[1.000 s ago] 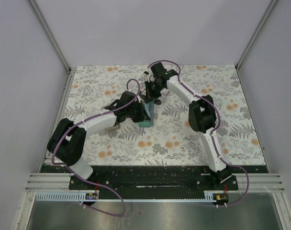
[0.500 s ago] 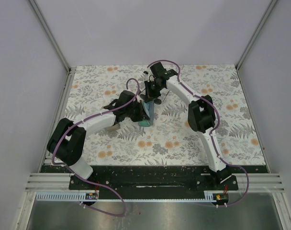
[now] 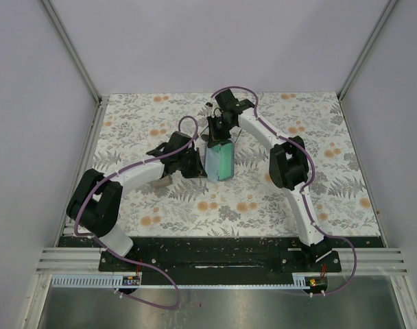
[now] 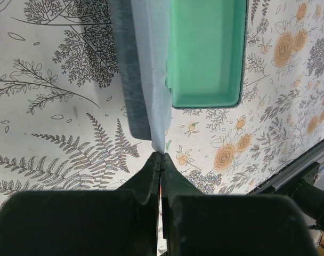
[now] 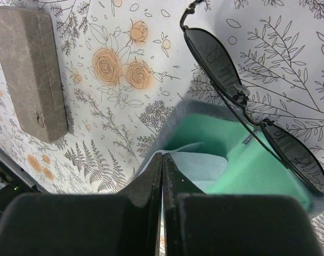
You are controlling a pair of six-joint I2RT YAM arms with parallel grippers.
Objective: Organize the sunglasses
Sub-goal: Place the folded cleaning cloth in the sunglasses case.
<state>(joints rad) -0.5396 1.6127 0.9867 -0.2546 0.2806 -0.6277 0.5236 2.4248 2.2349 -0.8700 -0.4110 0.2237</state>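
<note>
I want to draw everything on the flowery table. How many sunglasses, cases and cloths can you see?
sunglasses: 1 pair
cases: 2, the teal case and the beige case
cloth: 1
Total: 4 things in view

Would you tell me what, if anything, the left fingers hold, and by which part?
A thin light-blue cloth, pinched at its tapered tip, beside the open teal oblong case.

Right gripper (image 5: 162, 159): open teal case (image 5: 247, 165) just ahead of tips, black sunglasses (image 5: 210, 56) across its far right rim; beige case (image 5: 29, 74) ahead-left, bare tablecloth (image 5: 98, 117) between. Left gripper (image 4: 161, 160): light-blue cloth (image 4: 154, 80) at tips, teal case ahead-right, bare tablecloth left.
</note>
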